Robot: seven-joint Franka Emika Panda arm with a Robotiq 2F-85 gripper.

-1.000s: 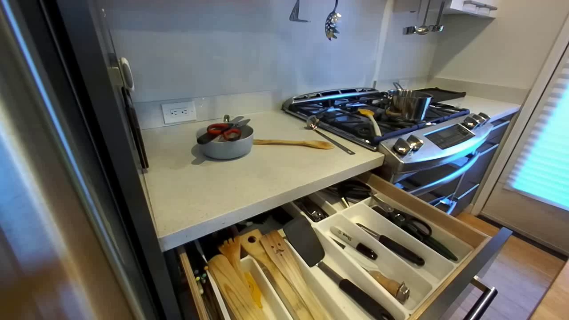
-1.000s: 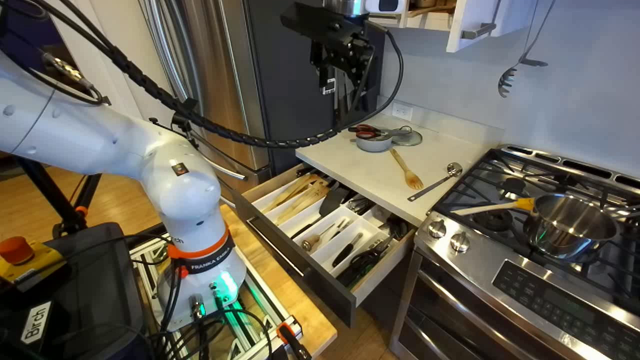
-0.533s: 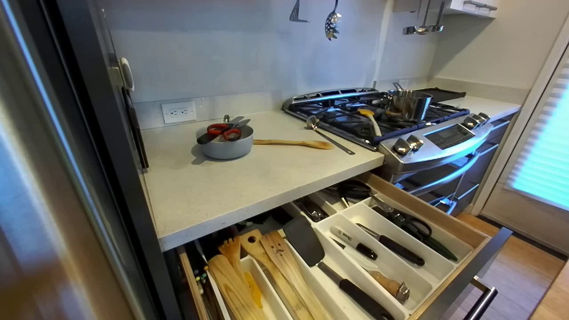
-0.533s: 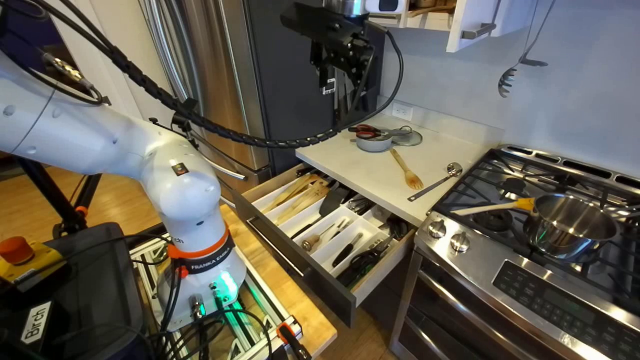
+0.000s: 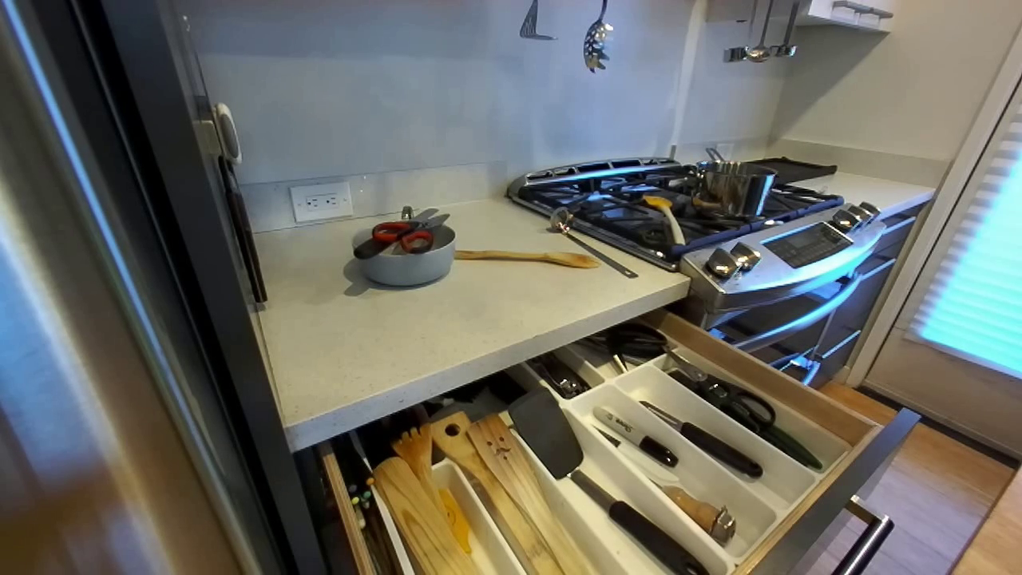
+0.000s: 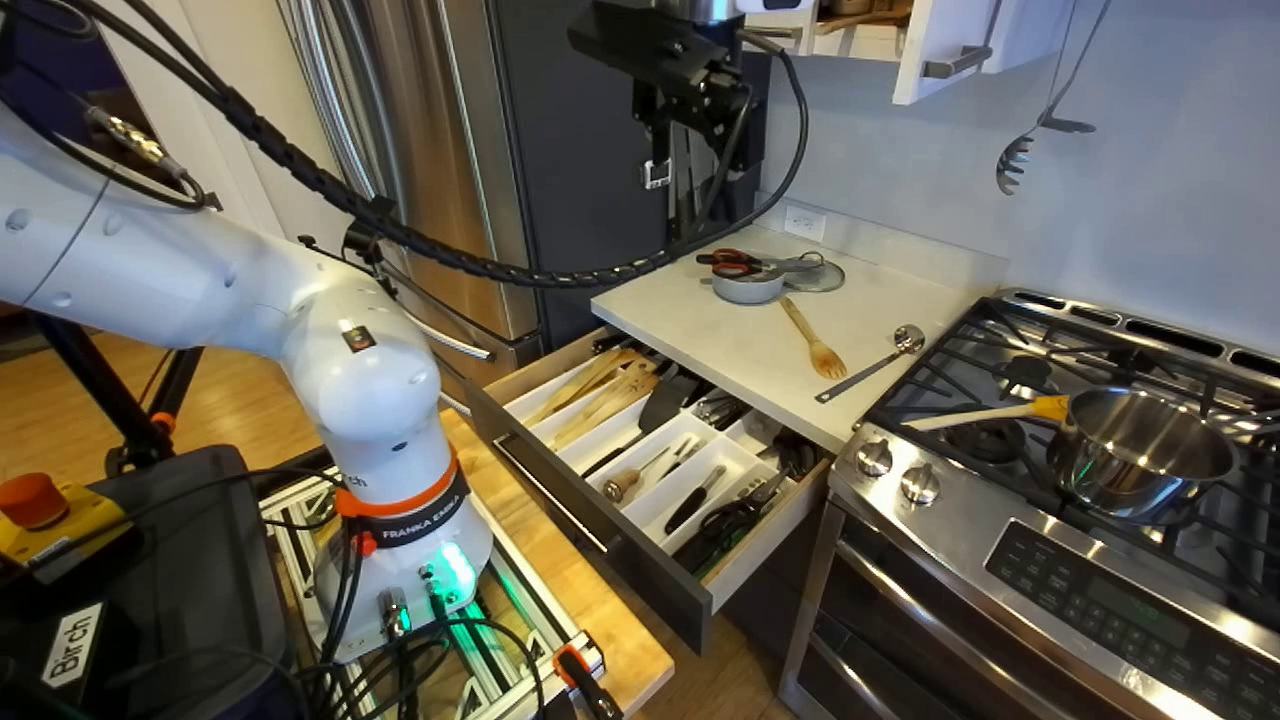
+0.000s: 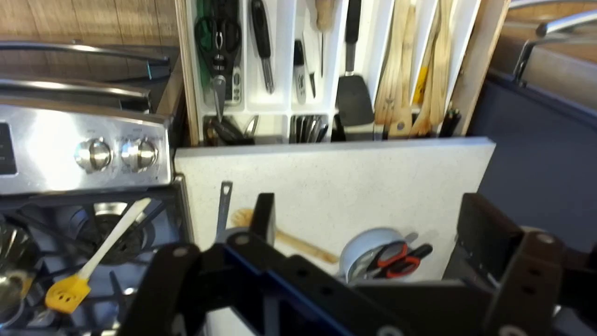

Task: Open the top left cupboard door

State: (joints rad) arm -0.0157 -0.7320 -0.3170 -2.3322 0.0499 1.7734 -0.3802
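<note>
Above the counter (image 6: 720,332), a white cupboard door (image 6: 940,38) stands open; the left panel (image 6: 800,46), largely hidden, may need opening. The tool (image 7: 368,214) gapes wide, empty.

White cupboard door (image 6: 945,32), standing open

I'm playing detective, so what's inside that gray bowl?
Red-handled scissors lie across the gray bowl, and a black handle pokes past its rim. I can't tell what's beneath: they cover part of the opening, and the end effector hides some in the wrist view.
</note>
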